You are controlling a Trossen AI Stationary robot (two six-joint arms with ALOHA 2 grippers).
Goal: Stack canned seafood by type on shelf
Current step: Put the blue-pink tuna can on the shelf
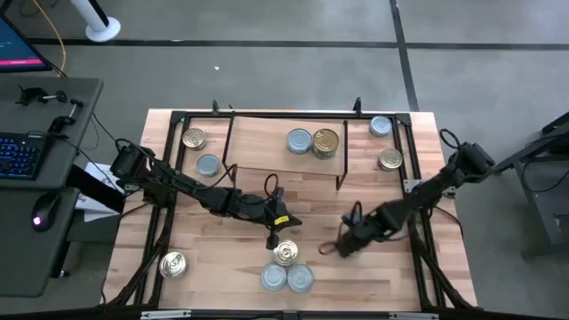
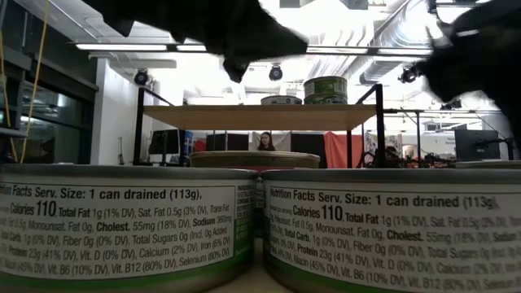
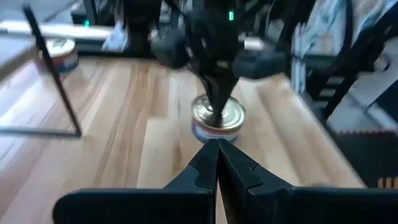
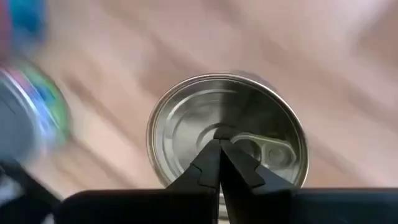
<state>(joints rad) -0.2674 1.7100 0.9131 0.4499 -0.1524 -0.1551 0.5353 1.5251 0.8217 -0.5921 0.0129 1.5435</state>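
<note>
the low light-wood shelf on thin black wire legs stands at the far middle of the big wooden tabletop, and it carries a pale blue-silver round tin just beside a gold-lidded round tin. a gold tin and a bluish tin sit on the table to the shelf's left, another bluish tin and a gold tin to its right, and one gold tin lies alone near the front left. near the front middle, a gold pull-tab tin sits just behind two silver-blue tins that rest side by side. the left gripper hangs next to that gold tin, its fingers pressed together with nothing between them. the right gripper is low over the table to the right of that cluster, clenched tight and empty, its tips poised directly over the silver pull-tab lid of a tin; whether they touch the lid cannot be told.
</note>
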